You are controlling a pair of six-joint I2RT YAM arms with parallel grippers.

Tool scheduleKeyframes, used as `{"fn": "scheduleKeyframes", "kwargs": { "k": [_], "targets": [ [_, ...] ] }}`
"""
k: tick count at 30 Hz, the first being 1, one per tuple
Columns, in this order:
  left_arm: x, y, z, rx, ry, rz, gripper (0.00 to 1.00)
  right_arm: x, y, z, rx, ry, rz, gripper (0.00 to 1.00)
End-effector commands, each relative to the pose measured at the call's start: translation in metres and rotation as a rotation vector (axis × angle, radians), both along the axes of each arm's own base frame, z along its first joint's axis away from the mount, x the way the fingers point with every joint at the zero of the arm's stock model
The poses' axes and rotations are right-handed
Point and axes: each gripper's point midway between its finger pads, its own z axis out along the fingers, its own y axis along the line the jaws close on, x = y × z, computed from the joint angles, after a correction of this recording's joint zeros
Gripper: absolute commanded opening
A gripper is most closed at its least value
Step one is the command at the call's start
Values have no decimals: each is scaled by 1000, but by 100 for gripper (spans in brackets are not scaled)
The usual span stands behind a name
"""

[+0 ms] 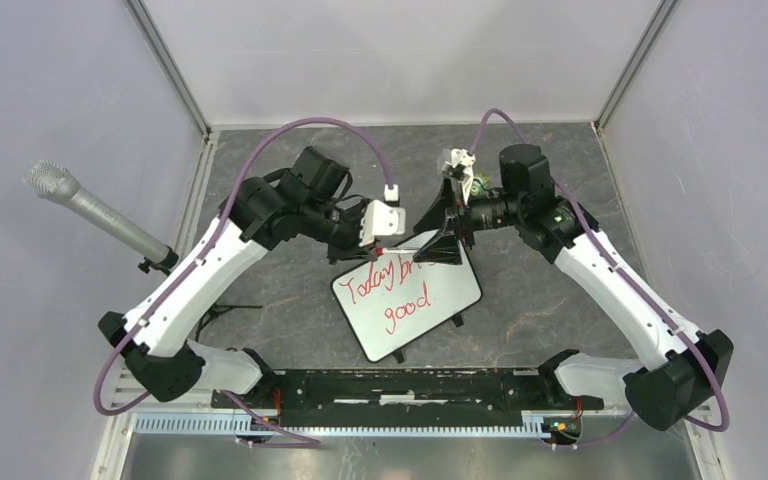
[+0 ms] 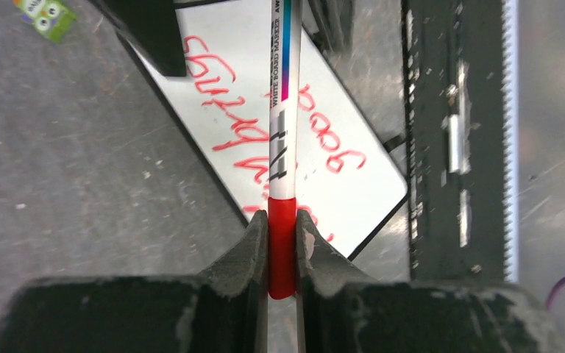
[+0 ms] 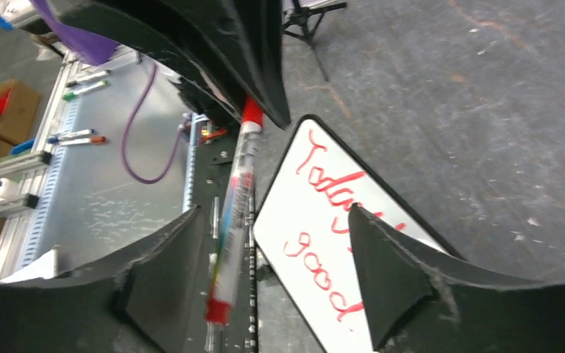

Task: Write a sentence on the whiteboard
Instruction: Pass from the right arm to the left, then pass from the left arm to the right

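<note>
Marker point(image 2: 282, 125) is gripped by the left end effector point(image 2: 282, 220). The right end effector point(image 3: 274, 213) is held open around it.

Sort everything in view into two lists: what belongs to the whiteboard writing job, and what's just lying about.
Job: whiteboard; red sentence; marker pen, clamped in the left pincer; right pincer, open by the pen.
Lying about: microphone; small green object; spare markers.
</note>
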Motion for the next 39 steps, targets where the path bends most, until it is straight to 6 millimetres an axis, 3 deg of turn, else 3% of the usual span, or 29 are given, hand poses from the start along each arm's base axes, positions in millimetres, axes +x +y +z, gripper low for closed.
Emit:
{"fn": "scheduleKeyframes", "kwargs": {
  "k": [1, 3, 5, 10, 14, 18, 23, 27, 34, 37, 39],
  "targets": [
    [0, 22, 0, 100, -293, -195, 4, 0, -14, 6, -57, -93, -13, 86],
    [-3, 29, -10, 182, -352, -263, 6, -2, -16, 4, -76, -95, -10, 94],
    [-2, 32, -15, 249, -419, -309, 7, -2, -18, 2, -92, -102, -11, 93],
    [4, 24, -15, 375, -599, -408, 7, -5, -15, -13, -123, -57, -9, 83],
    [11, 15, -10, 437, -692, -421, 6, -21, -4, -29, -156, -9, 59, 74],
    [11, 8, -13, 464, -756, -449, 5, -34, 3, -36, -156, 30, 107, 73],
    [6, -1, -11, 455, -778, -462, 4, -35, 11, -49, -189, 46, 107, 73],
    [7, -5, -10, 457, -785, -466, 4, -40, 17, -57, -205, 65, 132, 66],
    [10, -7, -12, 457, -784, -441, 5, -42, 20, -60, -220, 79, 143, 27],
    [11, -8, -12, 447, -772, -400, 12, -42, 20, -55, -209, 79, 141, 3],
    [13, -9, -9, 435, -767, -365, 21, -41, 20, -52, -200, 75, 137, 0]
  ]
}}
